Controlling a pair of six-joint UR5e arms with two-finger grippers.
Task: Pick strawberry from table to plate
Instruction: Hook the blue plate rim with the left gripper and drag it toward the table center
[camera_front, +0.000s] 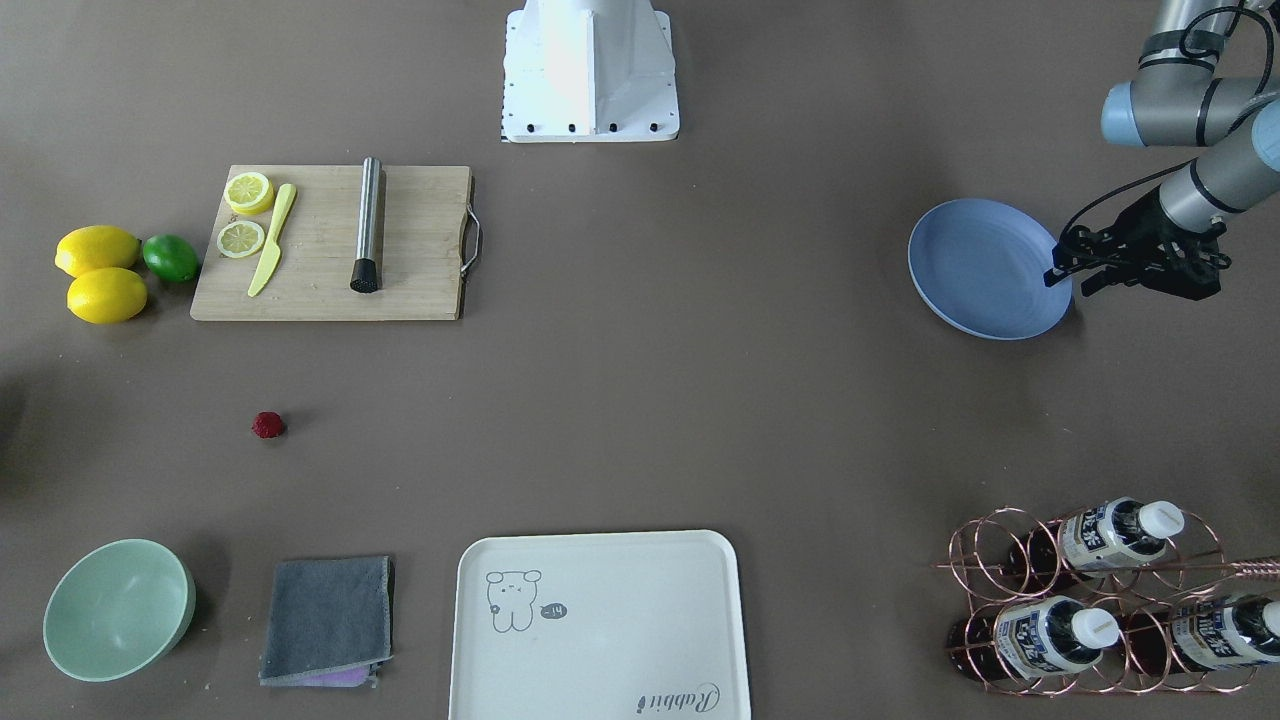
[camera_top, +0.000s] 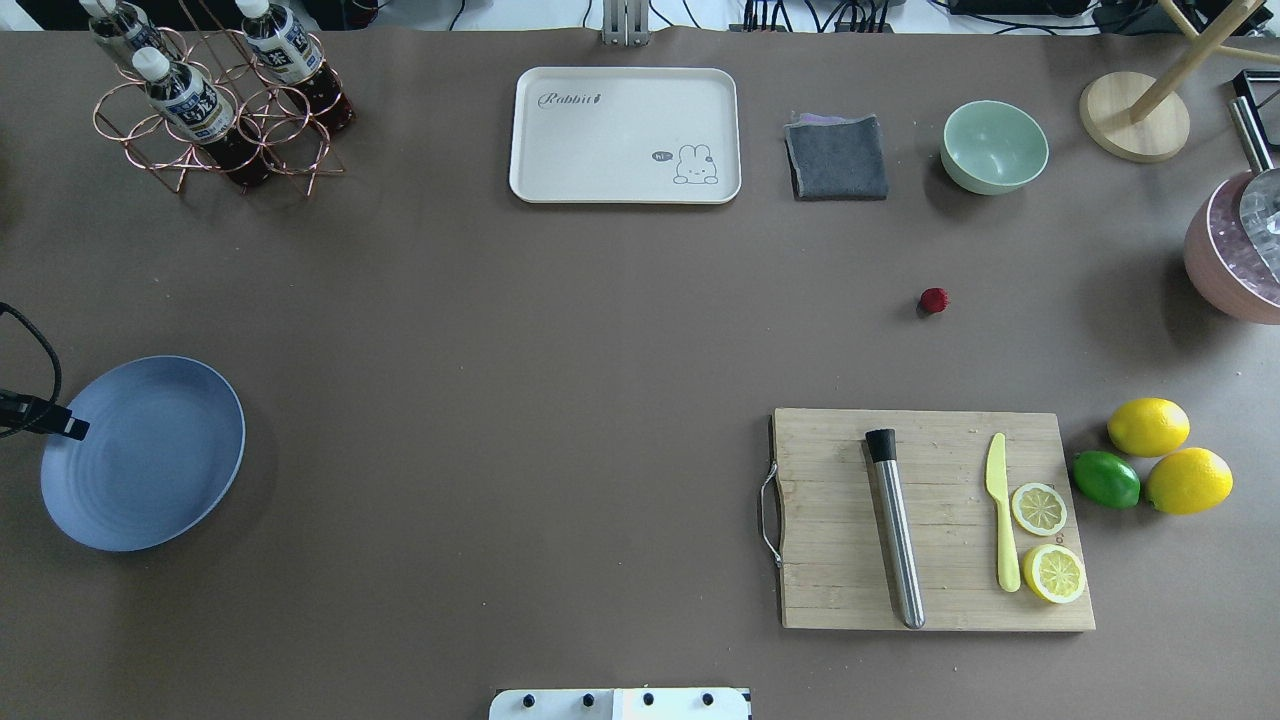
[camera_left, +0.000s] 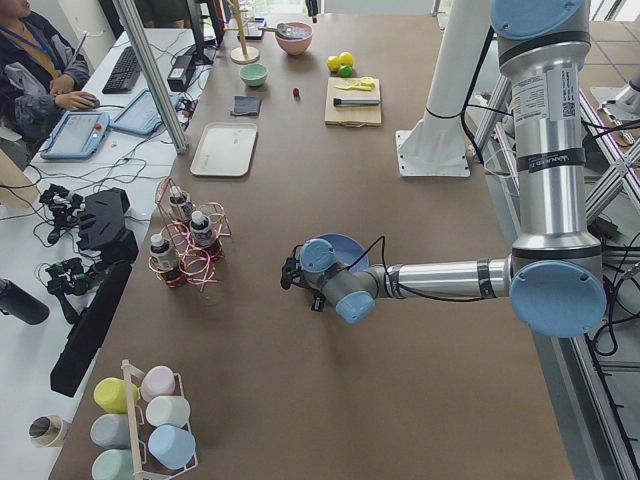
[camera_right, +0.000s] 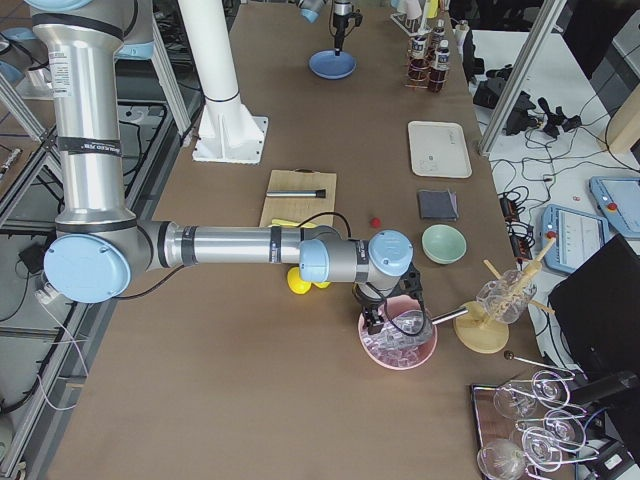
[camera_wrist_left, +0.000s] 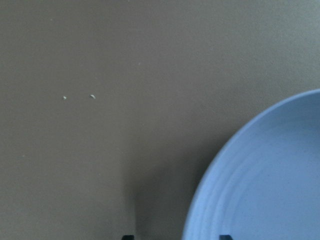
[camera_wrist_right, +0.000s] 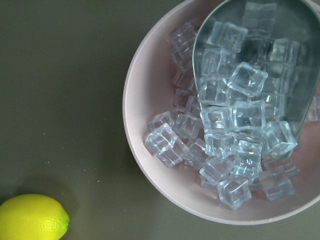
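Note:
The strawberry (camera_front: 267, 425) (camera_top: 934, 300), small and dark red, lies alone on the brown table (camera_top: 560, 330), between the mint bowl and the cutting board. Far from it, at the other end of the table, sits the empty blue plate (camera_front: 985, 268) (camera_top: 145, 455). My left gripper (camera_front: 1065, 280) (camera_wrist_left: 175, 237) hovers open over the plate's outer rim (camera_wrist_left: 260, 190), holding nothing. My right gripper (camera_right: 385, 300) shows only in the exterior right view, above a pink bowl of ice cubes (camera_wrist_right: 210, 130); it is open.
A cutting board (camera_top: 930, 520) carries a steel muddler, a yellow knife and lemon slices, with two lemons (camera_top: 1165, 455) and a lime (camera_top: 1105, 478) beside it. Along the far edge stand a mint bowl (camera_top: 995, 147), grey cloth (camera_top: 836, 157), cream tray (camera_top: 625, 135) and bottle rack (camera_top: 215, 100).

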